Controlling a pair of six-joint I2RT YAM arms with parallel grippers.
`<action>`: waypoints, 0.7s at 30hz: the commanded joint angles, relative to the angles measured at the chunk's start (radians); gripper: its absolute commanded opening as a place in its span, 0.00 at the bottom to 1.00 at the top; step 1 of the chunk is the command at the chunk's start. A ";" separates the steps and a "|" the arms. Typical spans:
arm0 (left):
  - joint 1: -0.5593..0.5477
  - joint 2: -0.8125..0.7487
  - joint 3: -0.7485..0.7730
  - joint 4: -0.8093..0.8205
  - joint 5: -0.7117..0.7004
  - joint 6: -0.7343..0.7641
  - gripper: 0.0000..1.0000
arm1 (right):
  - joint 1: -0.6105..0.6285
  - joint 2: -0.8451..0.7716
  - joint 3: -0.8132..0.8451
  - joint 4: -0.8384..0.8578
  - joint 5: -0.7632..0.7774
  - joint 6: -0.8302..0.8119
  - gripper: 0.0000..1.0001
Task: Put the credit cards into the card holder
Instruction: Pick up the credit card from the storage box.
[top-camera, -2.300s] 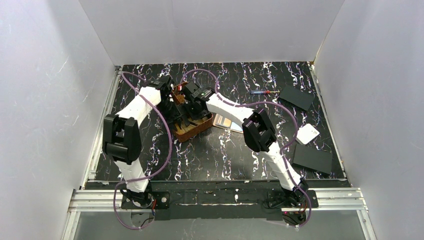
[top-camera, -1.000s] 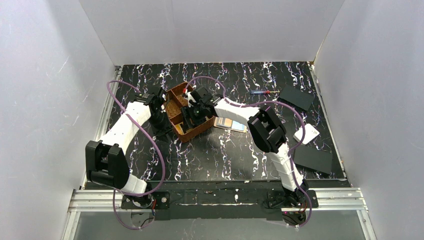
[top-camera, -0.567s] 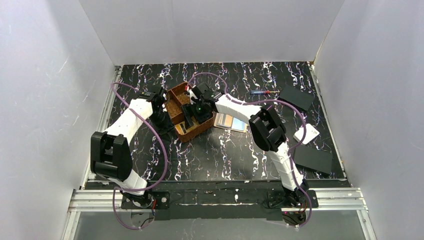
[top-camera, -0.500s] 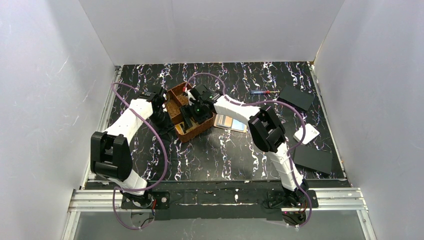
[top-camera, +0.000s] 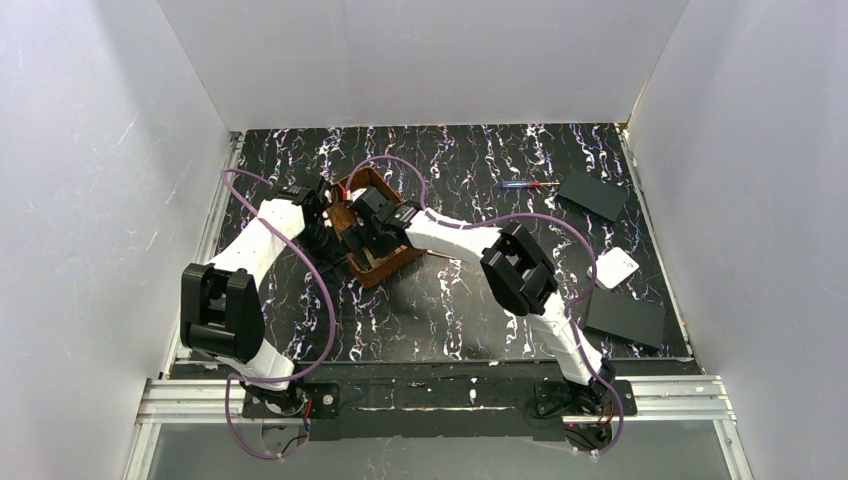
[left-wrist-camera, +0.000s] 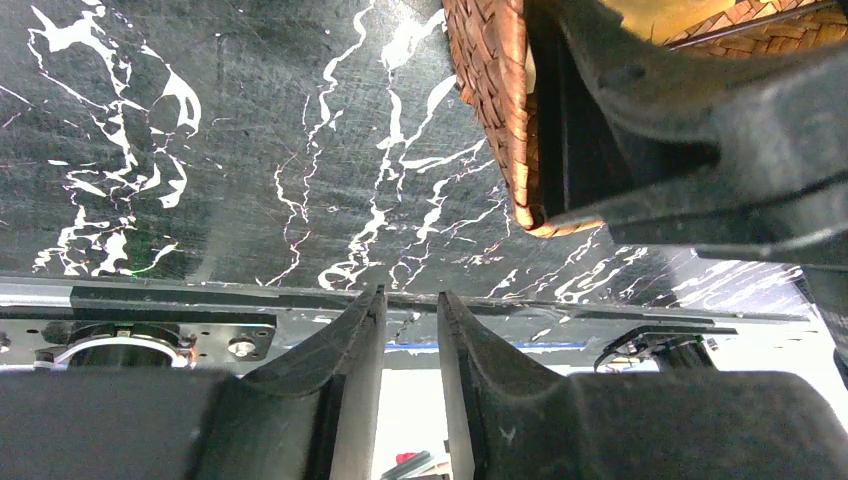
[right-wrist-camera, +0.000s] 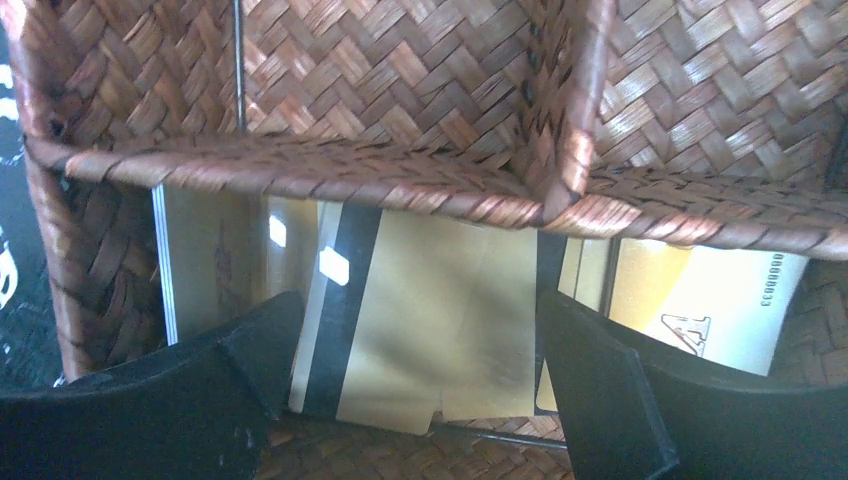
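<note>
Credit cards: thin, flat, tan-gold rectangular credit cards (right-wrist-camera: 440, 330), several overlapping; one shows a black stripe down its long edge, and another, paler one carries printed digits.
Location of cards: lying flat on the floor of one compartment of a brown woven two-compartment tray (right-wrist-camera: 300, 165), just below the woven divider (right-wrist-camera: 560, 120) in the right wrist view.
Right hand: right hand (right-wrist-camera: 415, 340) lowered into that compartment, black fingers (right-wrist-camera: 620, 400) spread wide, one on each side of the card pile; whether the tips touch the cards cannot be told.
Left hand: left hand (left-wrist-camera: 412, 300) low over the counter just outside the tray's woven wall, fingers slightly parted with only a slim gap between them, nothing in it.
Counter: black marble-patterned counter (top-camera: 450, 310) with white veins; the tray stands left of its middle.
Other items: two black flat plates (top-camera: 624, 318), a white square box (top-camera: 615, 267) and a slim red-and-blue pen-like tool (top-camera: 522, 184), all on the right side, well apart from the tray.
</note>
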 joint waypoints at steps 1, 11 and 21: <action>0.007 -0.046 -0.018 -0.038 -0.004 0.001 0.25 | 0.017 0.092 -0.004 -0.052 0.108 0.026 0.93; 0.007 -0.054 -0.023 -0.044 -0.009 0.010 0.25 | 0.010 0.090 0.017 -0.042 -0.021 0.029 0.44; 0.007 -0.053 -0.035 -0.044 -0.011 0.018 0.25 | -0.075 0.039 0.134 -0.122 -0.010 0.035 0.18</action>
